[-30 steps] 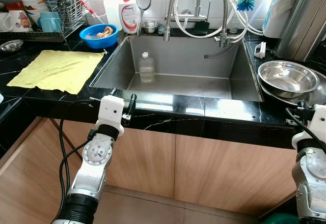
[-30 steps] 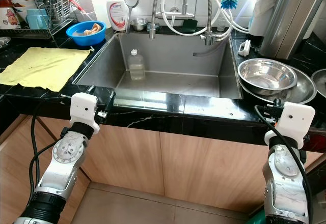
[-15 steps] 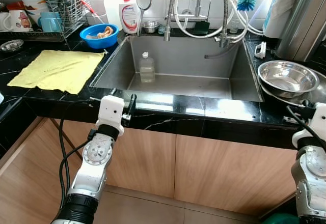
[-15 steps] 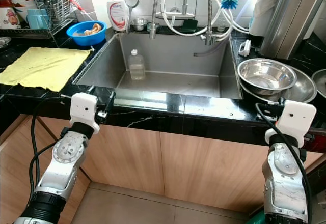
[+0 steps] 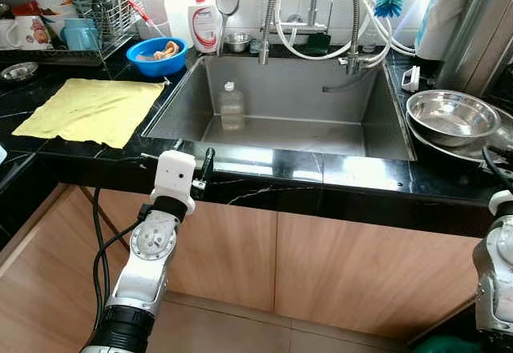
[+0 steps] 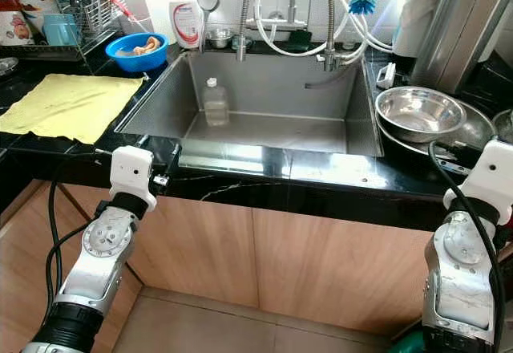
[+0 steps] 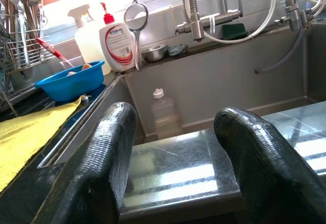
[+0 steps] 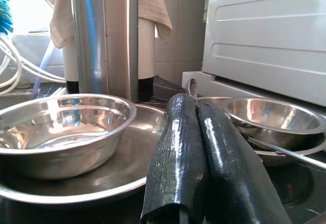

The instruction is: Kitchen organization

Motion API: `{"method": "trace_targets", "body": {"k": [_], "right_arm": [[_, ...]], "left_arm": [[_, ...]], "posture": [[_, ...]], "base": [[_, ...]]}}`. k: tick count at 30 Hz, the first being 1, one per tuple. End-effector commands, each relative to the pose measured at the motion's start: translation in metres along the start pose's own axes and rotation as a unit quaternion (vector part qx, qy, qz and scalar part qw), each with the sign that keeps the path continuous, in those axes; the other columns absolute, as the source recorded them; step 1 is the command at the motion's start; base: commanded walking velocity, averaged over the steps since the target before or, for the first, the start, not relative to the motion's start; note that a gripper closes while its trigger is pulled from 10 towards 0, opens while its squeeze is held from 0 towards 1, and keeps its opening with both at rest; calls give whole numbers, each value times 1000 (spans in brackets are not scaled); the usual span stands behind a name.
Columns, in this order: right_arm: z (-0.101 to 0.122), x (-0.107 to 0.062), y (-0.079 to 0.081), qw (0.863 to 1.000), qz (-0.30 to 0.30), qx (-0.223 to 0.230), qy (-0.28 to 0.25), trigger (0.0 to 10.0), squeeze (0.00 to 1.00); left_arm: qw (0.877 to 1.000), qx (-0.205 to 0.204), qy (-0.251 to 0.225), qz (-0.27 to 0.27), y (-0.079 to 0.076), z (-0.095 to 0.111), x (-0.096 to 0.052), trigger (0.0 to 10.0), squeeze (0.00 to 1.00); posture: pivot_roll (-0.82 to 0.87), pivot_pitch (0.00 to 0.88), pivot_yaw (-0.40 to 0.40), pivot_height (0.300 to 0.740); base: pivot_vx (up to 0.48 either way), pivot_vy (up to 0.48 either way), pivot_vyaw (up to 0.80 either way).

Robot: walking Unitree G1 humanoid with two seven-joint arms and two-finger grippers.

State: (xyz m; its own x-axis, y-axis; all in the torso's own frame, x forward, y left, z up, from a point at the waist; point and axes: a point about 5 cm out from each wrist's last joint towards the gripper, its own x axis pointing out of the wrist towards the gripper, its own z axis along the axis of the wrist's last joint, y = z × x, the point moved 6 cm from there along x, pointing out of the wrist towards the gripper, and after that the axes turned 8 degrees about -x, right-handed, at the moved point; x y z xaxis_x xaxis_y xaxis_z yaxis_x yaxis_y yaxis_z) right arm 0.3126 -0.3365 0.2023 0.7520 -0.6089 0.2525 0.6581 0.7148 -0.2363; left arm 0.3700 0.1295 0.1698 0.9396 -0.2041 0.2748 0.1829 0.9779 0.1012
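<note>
My left gripper (image 5: 205, 164) rests at the front edge of the black counter (image 5: 321, 172), just before the steel sink (image 5: 369, 136). Its two fingers stand open with nothing between them, as the left wrist view shows (image 7: 178, 127). A clear plastic bottle (image 5: 231, 106) stands upright in the sink's far left part. My right gripper (image 8: 196, 107) is shut and empty, low over the counter beside a steel bowl (image 8: 61, 127) that sits in a wider steel dish (image 8: 127, 168). The right arm (image 6: 481, 192) is at the counter's right end.
A yellow cloth (image 5: 92, 110) lies flat left of the sink. Behind it are a blue bowl (image 5: 155, 51), a soap bottle (image 5: 203, 24) and a dish rack (image 5: 96, 16). Faucet hoses (image 5: 353, 24) hang over the sink. Another steel bowl (image 8: 275, 117) and a tall steel canister (image 6: 461, 24) stand at right.
My right arm has swung to the right, toward the steel bowls, and now sits at the picture's edge. The left arm and the things on the counter have not moved.
</note>
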Motion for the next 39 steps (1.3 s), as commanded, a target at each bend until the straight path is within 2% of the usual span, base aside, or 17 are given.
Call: {"method": "trace_targets", "body": {"k": [1, 5, 8, 10, 12, 15, 16, 17, 19, 20, 21, 23, 24, 26, 32, 34, 39], "right_arm": [[12, 1, 4, 1000, 4, 8, -18, 10000, 0], [21, 0, 14, 999, 26, 17, -39, 10000, 0], [40, -2, 33, 993, 84, 9, -84, 10000, 0], [54, -7, 50, 984, 138, 3, -115, 10000, 0], [60, -9, 57, 979, 159, 10, -125, 10000, 0], [74, -12, 81, 963, 230, 34, -137, 10000, 0], [79, -13, 93, 953, 263, 49, -140, 10000, 0], [79, -13, 93, 953, 263, 49, -140, 10000, 0], [85, -19, 117, 933, 327, 46, -144, 10000, 0], [84, -23, 130, 922, 358, 38, -142, 10000, 0], [81, -24, 139, 917, 375, 33, -130, 10000, 0], [66, -20, 152, 917, 389, 10, -93, 10000, 0], [50, -16, 163, 916, 397, -9, -56, 10000, 0], [39, -15, 171, 913, 408, -1, -23, 10000, 0], [19, -1, 180, 913, 407, 20, 35, 10000, 0], [15, -1, 183, 907, 417, 29, 48, 10000, 0], [15, 0, 185, 905, 422, 28, 50, 10000, 0]], "left_arm": [[1000, 13, -4, -2, 0, 4, 2, 10000, 0], [1000, 14, -4, -1, 1, 4, 2, 10000, 0], [1000, 13, -4, 0, 1, 4, 2, 10000, 0], [1000, 14, -5, 0, 1, 4, 2, 10000, 0], [1000, 14, -5, 0, 1, 4, 2, 10000, 0], [1000, 13, -5, 1, 1, 4, 3, 10000, 0], [1000, 13, -5, 0, 1, 4, 4, 10000, 0], [1000, 13, -5, 0, 1, 4, 4, 10000, 0], [1000, 13, -6, -2, 0, 4, 4, 10000, 0], [1000, 12, -5, -1, 0, 4, 4, 10000, 0], [1000, 12, -6, -1, 0, 4, 5, 10000, 0], [1000, 13, -7, -2, -1, 4, 5, 10000, 0], [1000, 13, -8, -1, 0, 5, 6, 10000, 0], [1000, 13, -9, -2, 0, 6, 7, 10000, 0], [1000, 14, -15, -1, 0, 9, 9, 10000, 0], [1000, 15, -15, -1, 1, 9, 8, 10000, 0], [1000, 15, -15, -1, 1, 9, 8, 10000, 0]], "posture": [[19, 0, 40, 720], [19, 0, 40, 720], [19, 0, 40, 720], [16, 0, 43, 720], [16, 0, 43, 720], [9, 0, 44, 720], [7, 0, 45, 720], [7, 0, 45, 720], [7, 0, 45, 720], [8, 0, 46, 720], [9, 0, 44, 720], [12, 0, 42, 720], [12, 0, 42, 720], [13, 0, 42, 720], [25, 0, 37, 720], [29, 0, 37, 720], [29, 0, 37, 720]], "base": [[0, 0, 0], [0, 0, 0], [0, 0, 0], [0, 0, 0], [0, 0, 0], [0, 0, 0], [0, 0, 0], [0, 0, 0], [0, 0, 0], [0, 0, 0], [0, 0, 0], [0, 0, 0], [0, 0, 0], [0, 0, 0], [0, 0, 0], [0, 0, 0], [0, 0, 0]]}}
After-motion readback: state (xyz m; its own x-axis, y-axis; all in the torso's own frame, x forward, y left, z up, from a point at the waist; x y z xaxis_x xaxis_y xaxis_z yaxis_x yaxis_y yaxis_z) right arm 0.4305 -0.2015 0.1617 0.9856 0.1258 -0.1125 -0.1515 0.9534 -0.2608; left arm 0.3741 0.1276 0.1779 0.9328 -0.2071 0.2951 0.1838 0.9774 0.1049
